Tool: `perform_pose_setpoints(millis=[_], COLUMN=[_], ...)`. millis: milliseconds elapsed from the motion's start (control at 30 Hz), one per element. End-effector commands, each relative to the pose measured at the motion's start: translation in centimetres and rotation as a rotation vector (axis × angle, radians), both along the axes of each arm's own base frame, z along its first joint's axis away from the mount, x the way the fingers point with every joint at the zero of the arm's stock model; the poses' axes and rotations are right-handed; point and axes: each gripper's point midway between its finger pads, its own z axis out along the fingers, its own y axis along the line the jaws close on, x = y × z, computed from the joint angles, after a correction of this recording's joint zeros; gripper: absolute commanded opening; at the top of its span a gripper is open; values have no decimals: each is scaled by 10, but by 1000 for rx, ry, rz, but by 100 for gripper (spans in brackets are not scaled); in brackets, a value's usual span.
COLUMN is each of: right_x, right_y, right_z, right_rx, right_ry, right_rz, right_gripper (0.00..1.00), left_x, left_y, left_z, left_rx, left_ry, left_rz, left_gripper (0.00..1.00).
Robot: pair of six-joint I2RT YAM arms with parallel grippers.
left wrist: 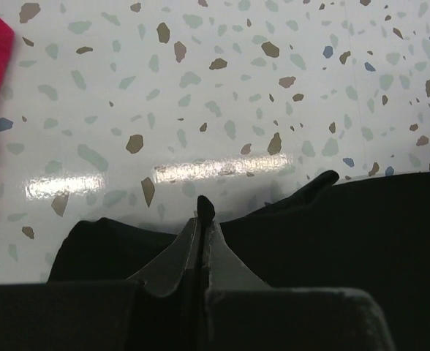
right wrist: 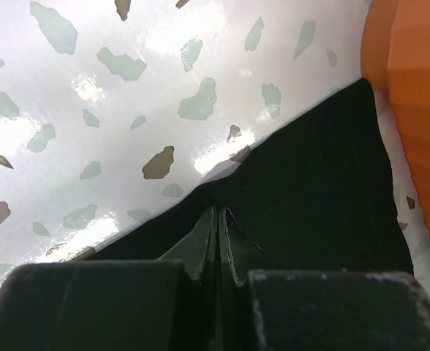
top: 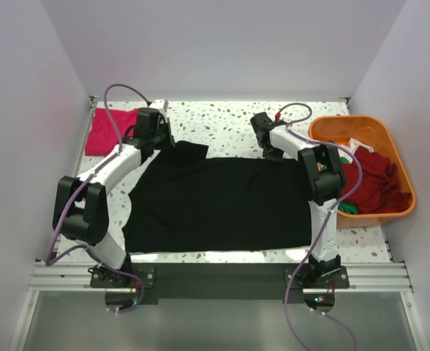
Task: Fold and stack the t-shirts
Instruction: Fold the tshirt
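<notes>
Black t-shirt: the black t-shirt (top: 222, 205) lies spread flat across the middle of the tabletop (top: 222, 121), with its far edge under both arms.
Left end effector: the left end effector (left wrist: 202, 219) is pressed together at the far left corner of the cloth. A nub of black fabric shows at its tips, so it is pinching the shirt.
Right end effector: the right end effector (right wrist: 219, 216) is pressed together on the far right edge, where cloth meets bare tabletop. The bite looks thin.
Other shirts: the pink-red t-shirt (top: 102, 131) lies folded at the far left. The dark red t-shirts (top: 376, 179) are heaped in the orange tub (top: 361, 128).
Step, as judged: the far edge is gripped near both ends, ready to pull the shirt straight and flat.
Risk, right grip: held so near the hem, the cloth could slip out on lifting and skew the shirt.
Risk, uneven pull: arms moving at different heights or speeds would bunch the fabric or drag the whole shirt.
Risk, tub: the right corner lies just beside the tub, and a wide swing could knock it.
</notes>
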Motion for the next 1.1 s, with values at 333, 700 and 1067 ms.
perform_pose_setpoints(millis=[333, 700, 1067], right_x=[-33, -94, -145], right_y=[9, 16, 3], right_z=[44, 49, 58], right_rx=[60, 9, 5], right_ry=[-138, -135, -133], right_rz=[72, 103, 106], right_gripper=[0, 0, 0], left_x=[-43, -127, -207], left_y=[-3, 20, 54], left_z=[43, 4, -12], left_rx=[-80, -105, -78], left_ry=[-98, 57, 233], left_rz=[20, 151, 290], left_gripper=[0, 0, 0])
